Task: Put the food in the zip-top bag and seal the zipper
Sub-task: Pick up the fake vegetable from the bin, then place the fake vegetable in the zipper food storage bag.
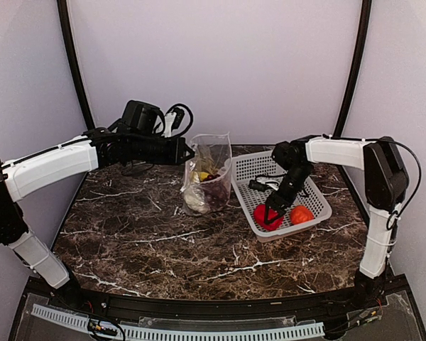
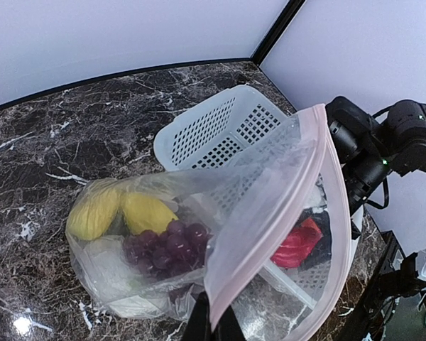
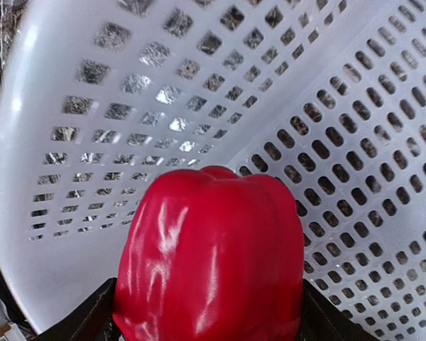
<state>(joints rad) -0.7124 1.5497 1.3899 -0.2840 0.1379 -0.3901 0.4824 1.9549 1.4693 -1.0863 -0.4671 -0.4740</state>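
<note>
My left gripper (image 2: 213, 323) is shut on the rim of the clear zip-top bag (image 2: 270, 192), holding its mouth up and open beside the basket; the pinkish zipper (image 2: 326, 142) curves round the opening. Inside the bag lie two yellow pieces (image 2: 92, 211), a purple grape bunch (image 2: 167, 241) and the white cauliflower (image 2: 113, 277). In the white basket (image 1: 252, 167) the red pepper (image 3: 213, 256) sits with my right gripper (image 3: 209, 316) around it, one finger pressed against each side. The orange-red tomato (image 1: 301, 214) lies just right of the pepper.
The basket (image 3: 341, 106) stands at the right of the dark marble table (image 1: 163, 241), its far left corner close to the bag (image 1: 207, 174). Black cables and a camera mount (image 1: 163, 117) sit behind the left arm. Walls close in the back and sides.
</note>
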